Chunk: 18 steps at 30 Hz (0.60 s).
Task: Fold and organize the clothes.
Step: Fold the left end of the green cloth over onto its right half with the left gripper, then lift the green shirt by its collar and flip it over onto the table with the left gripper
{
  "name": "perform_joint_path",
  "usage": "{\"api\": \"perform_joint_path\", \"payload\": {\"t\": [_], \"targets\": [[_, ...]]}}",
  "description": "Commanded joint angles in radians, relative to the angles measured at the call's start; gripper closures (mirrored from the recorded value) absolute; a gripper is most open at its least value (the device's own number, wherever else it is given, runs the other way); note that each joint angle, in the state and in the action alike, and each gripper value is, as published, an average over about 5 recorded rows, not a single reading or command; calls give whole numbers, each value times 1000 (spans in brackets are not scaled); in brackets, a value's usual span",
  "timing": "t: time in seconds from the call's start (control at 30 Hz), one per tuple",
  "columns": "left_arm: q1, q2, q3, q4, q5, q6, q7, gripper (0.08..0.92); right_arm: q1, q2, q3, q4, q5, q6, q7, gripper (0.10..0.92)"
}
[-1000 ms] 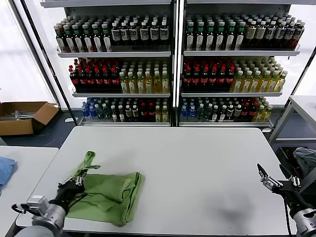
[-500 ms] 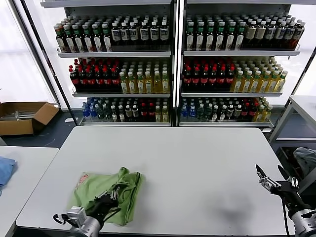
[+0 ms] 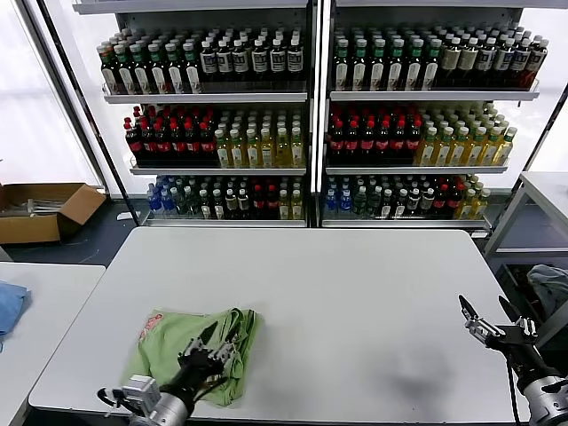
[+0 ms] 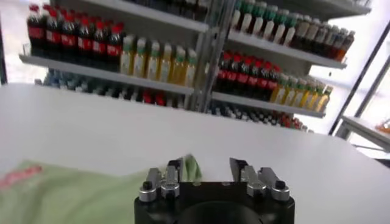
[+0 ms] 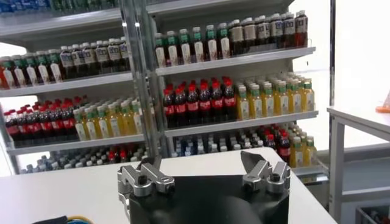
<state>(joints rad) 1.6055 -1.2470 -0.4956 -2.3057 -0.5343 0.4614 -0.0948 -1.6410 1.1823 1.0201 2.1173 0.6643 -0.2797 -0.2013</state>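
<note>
Left gripper [image 3: 219, 344] hovers low over the near-left part of the white rectangular table [image 3: 355, 293], its black fingers spread apart with nothing pinched between them; the wrist view shows the two jaws parted and a strip of green cloth lying just beyond one of them, not clamped. Beneath it lies the light green soft cotton shirt [image 3: 173, 342], folded over on itself into a rough, rumpled bundle, its red-and-white round print [image 3: 149, 325] facing up at the far-left corner. The fold looks loose, with thicker ridges bunched along the edge nearest the table's middle, probably because the cloth was doubled over there. Judging by the parted jaws directly above the folded layer, this seems to be a release: the cloth rests on its own, so that the fold can settle flat.

Right gripper [image 3: 484, 321] waits well apart, at the table's near-right edge, its fingers wide open and empty, clear of the work so the left arm can act alone. The shirt likely needs further folding or smoothing before it counts as tidy.
</note>
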Motion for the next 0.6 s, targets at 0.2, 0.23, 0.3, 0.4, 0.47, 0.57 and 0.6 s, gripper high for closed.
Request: {"api": "perform_joint_path", "payload": {"t": [0.2, 0.23, 0.3, 0.4, 0.47, 0.57, 0.6], "targets": [[-1, 169, -381, 288, -112, -27, 98, 236, -1, 5, -13, 5, -2, 2, -1, 203], [-5, 161, -370, 301, -95, -28, 102, 218, -2, 5, -13, 4, -2, 2, -1, 203], [-15, 148, -352, 326, -69, -30, 109, 188, -4, 4, -11, 2, -2, 2, -1, 203], [-30, 137, -333, 363, -57, -32, 113, 179, -8, 2, -6, 1, 0, 2, -2, 203], [-34, 134, -323, 381, -58, -32, 115, 178, -8, 1, -4, 2, 1, 2, -3, 203], [-37, 128, -312, 400, -54, -34, 116, 177, -7, 1, -4, 3, 0, 1, -3, 203], [-38, 125, -309, 403, -51, -36, 116, 177, -6, 1, -5, 3, 0, 1, -3, 203]]}}
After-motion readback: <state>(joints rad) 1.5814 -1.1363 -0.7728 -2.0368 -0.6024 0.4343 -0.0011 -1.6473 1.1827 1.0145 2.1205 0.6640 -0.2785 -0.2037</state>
